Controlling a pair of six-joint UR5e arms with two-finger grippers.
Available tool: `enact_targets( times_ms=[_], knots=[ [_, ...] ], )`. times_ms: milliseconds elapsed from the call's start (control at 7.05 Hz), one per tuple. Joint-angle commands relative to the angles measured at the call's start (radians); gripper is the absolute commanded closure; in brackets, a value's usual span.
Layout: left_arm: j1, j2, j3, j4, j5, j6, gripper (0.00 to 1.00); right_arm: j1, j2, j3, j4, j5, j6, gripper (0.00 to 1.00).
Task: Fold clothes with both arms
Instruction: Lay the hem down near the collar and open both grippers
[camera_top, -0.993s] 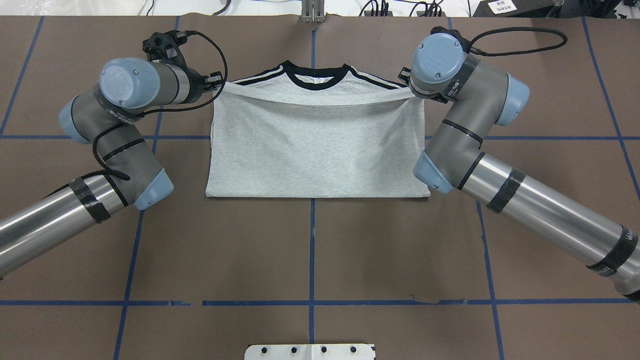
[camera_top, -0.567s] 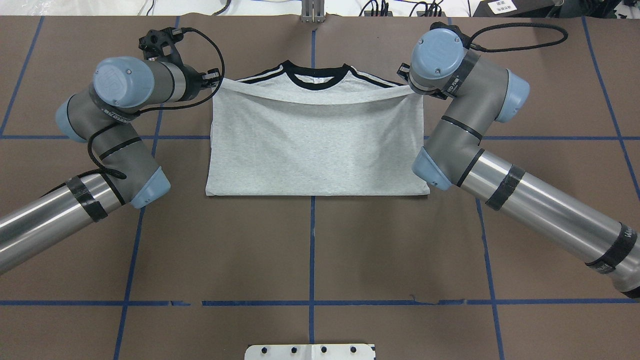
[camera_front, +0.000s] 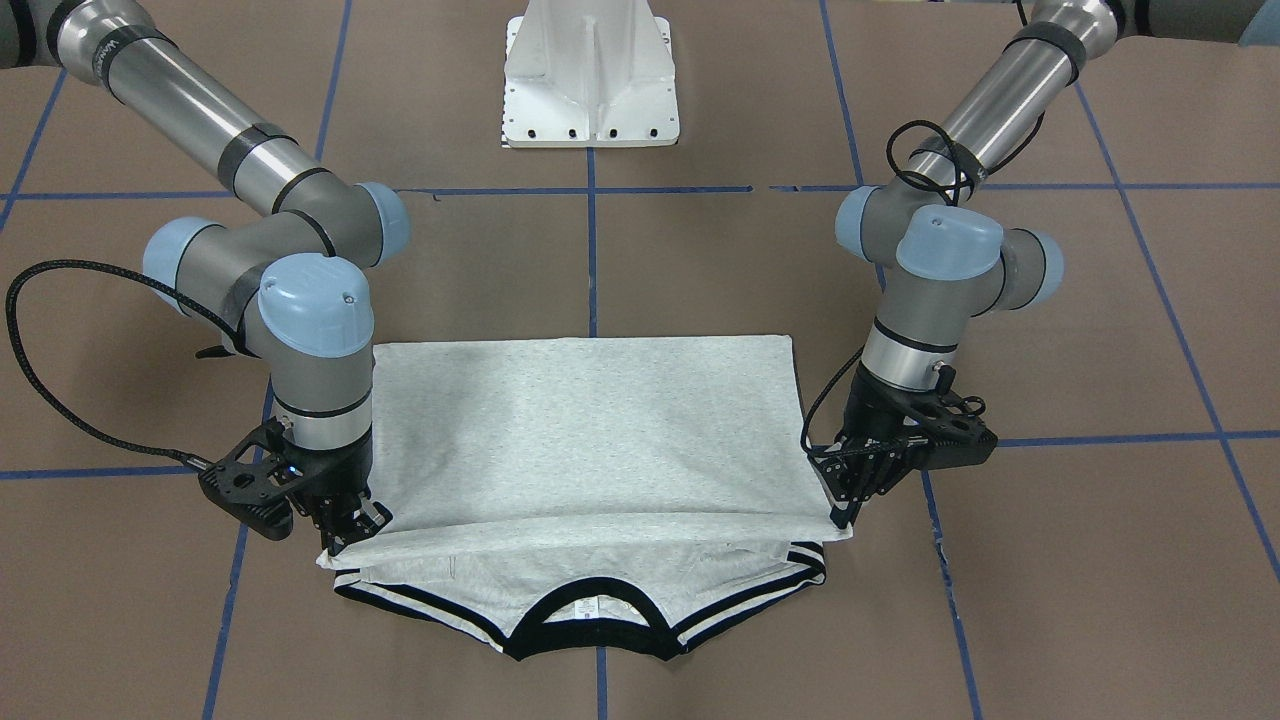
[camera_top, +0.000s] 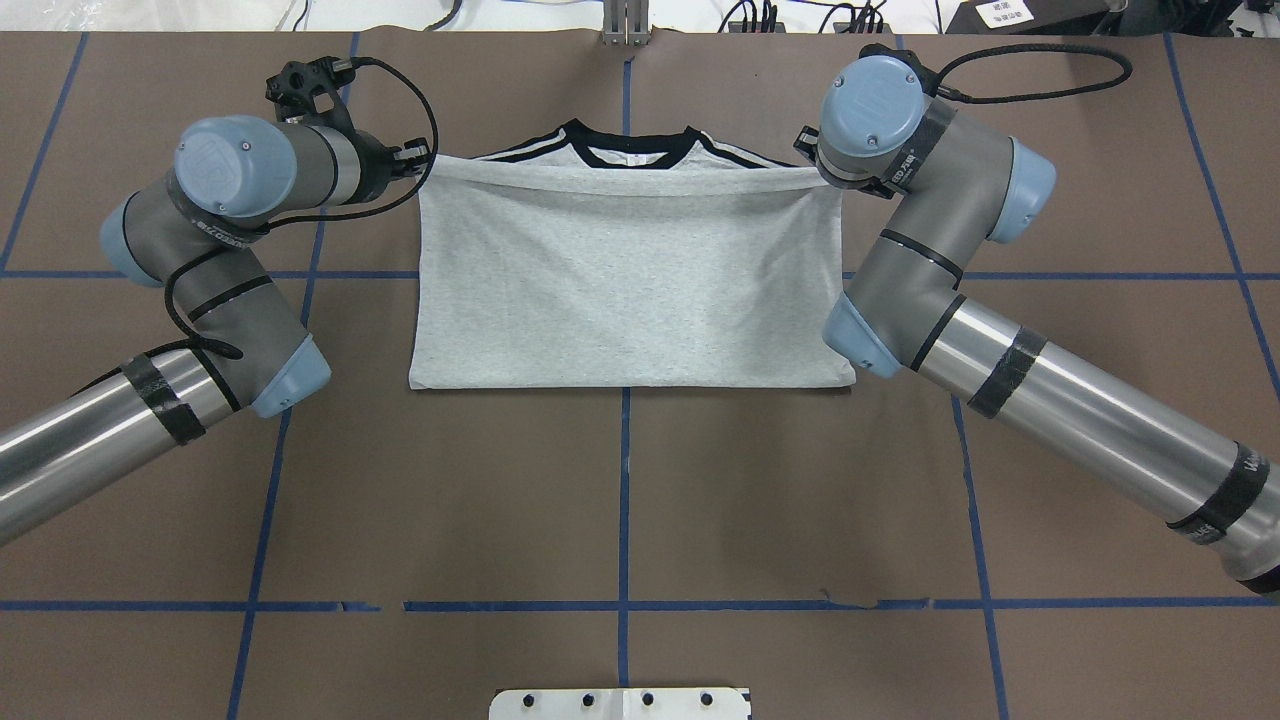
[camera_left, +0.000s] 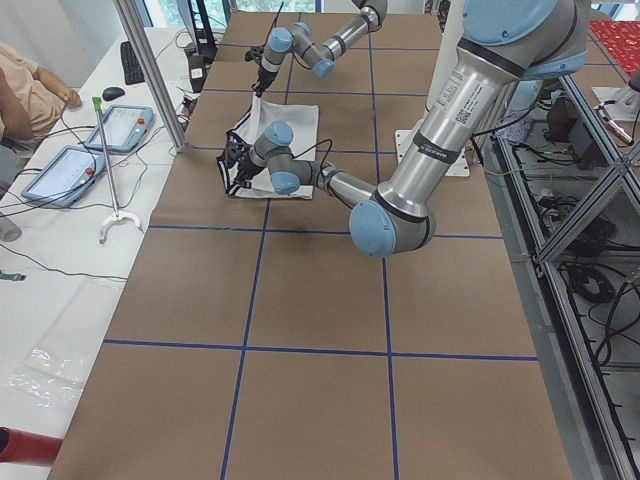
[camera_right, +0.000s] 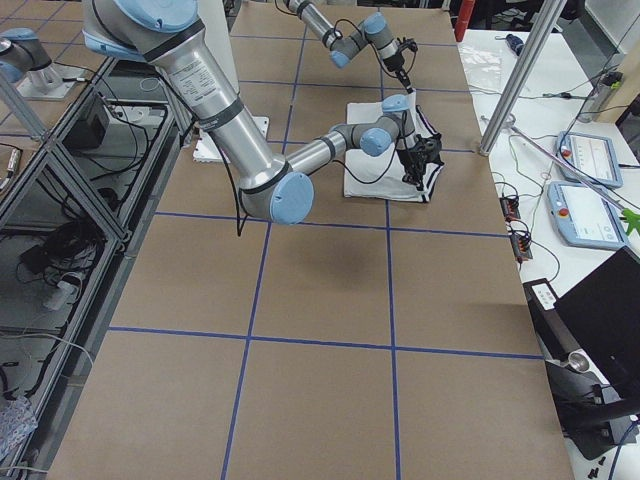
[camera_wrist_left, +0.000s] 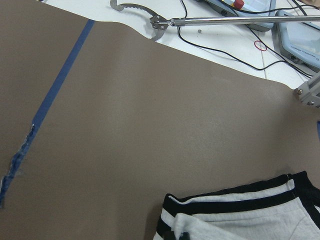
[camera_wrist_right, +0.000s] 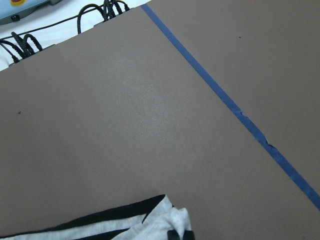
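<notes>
T-shirt (camera_front: 590, 430): laid folded on desk (camera_front: 1050, 560); raised hem corners are held pinched by left tool (camera_front: 843, 512) and right tool (camera_front: 340, 535).

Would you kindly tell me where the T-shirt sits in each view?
Front-facing: T-shirt lower centre.
Overhead: T-shirt upper centre.
Exterior left: T-shirt far, upper middle.
Exterior right: T-shirt far, upper right of centre.
Left wrist: T-shirt bottom right corner.
Right wrist: T-shirt bottom edge.
Shared landmark: blue tape grid beneath it.
</notes>
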Motion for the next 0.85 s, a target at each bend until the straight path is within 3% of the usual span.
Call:
enact_targets(
  times_ms=[0,142,425,709],
  knots=[
    [0.001,0.003,0.001,0.001,0.0,-0.001,0.58,0.0,0.012,-0.005,0.001,0.0,0.0,0.7],
    [0.0,0.004,0.0,0.001,0.0,-0.001,0.56,0.0,0.015,-0.002,0.001,0.0,0.007,0.57],
    [0.0,0.004,-0.002,-0.005,-0.003,-0.003,0.56,0.002,0.001,0.079,-0.001,0.026,0.032,0.52],
    [-0.002,0.004,-0.008,-0.016,-0.006,-0.004,0.56,-0.067,-0.185,0.351,-0.001,0.084,0.148,0.44]
  ],
)
